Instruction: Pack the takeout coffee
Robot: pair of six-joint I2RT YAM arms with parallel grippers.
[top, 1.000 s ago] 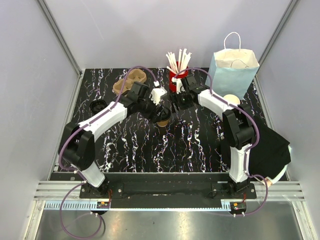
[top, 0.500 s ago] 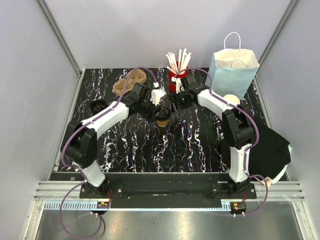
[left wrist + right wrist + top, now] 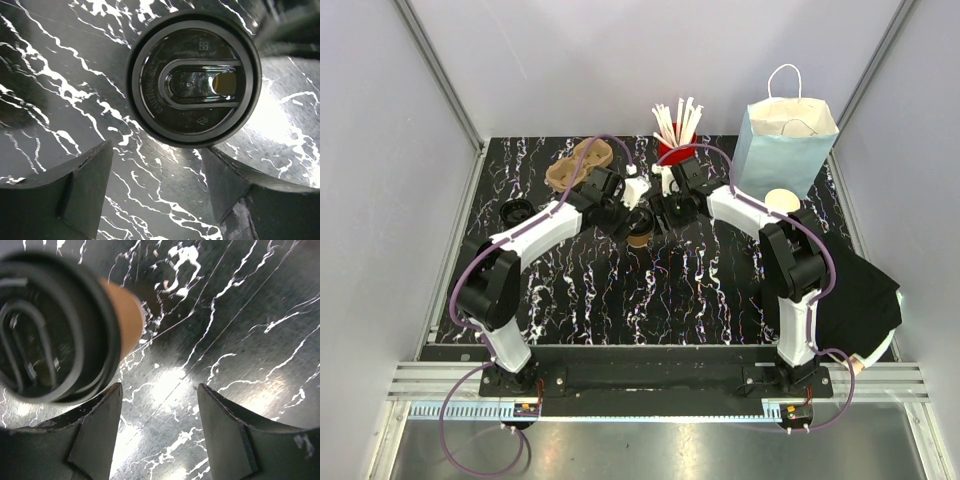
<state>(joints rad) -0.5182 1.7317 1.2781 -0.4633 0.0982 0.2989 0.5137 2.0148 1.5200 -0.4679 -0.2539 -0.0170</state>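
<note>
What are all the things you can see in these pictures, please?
coffee cup: one, brown with black lid, table middle
paper bag: one, pale blue, far right, upright
cup of sticks: one, red with white sticks, far middle
cup carrier: one, brown, far left
loose lid: one, black, left side
round cream thing: one, before the bag
cloth: one, black, right edge
table: one, black marbled
left gripper: one, dark, open, by the coffee cup
right gripper: one, dark, open, by the coffee cup
</note>
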